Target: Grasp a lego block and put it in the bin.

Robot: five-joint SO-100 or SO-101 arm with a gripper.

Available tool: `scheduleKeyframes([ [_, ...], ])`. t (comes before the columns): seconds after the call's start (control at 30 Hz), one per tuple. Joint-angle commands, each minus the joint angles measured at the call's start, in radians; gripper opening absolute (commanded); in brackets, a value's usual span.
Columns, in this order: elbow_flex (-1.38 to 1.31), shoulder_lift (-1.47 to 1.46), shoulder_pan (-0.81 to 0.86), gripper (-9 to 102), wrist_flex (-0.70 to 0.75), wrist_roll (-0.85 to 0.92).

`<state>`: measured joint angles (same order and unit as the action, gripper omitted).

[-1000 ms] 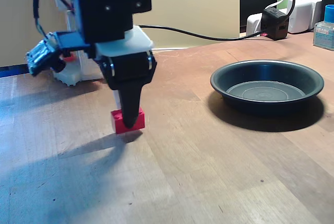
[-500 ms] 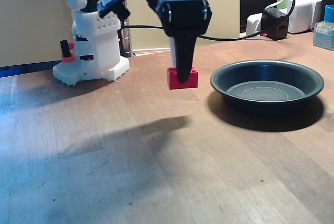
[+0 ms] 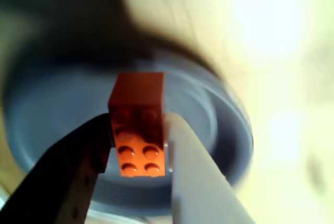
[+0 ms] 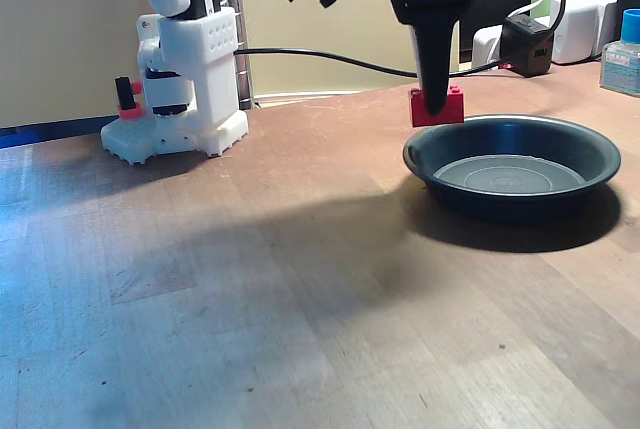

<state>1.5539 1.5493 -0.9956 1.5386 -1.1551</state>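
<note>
Gripper pinched on the block, one dark finger and one pale finger pressed against its long sides in the wrist view. Block held clear of the table, studs facing the wrist camera, up in the air at the near-left edge of the bin as the fixed view shows it.

Carry step, by the look of it: lifted and brought across, not yet let go. Next move likely calls for a little more travel toward the middle of the bin, perhaps some lowering, then a spreading of the fingers. Release too near the rim could bounce the block back onto the table.

From the wrist view: bin floor directly behind the block, so alignment over the pan looks better than the side angle suggests; rim blurred. Height above the pan not readable there.

From the fixed view: the gap between block and rim, the white arm base well off to the left, and the shadow on the wood below.
</note>
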Motion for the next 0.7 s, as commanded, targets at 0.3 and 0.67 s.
scheduleKeyframes([
  [0.3,-0.195,-0.186,-0.051,0,-0.130,-0.153],
  [0.67,-0.351,-0.377,-0.029,0,-0.130,-0.150],
])
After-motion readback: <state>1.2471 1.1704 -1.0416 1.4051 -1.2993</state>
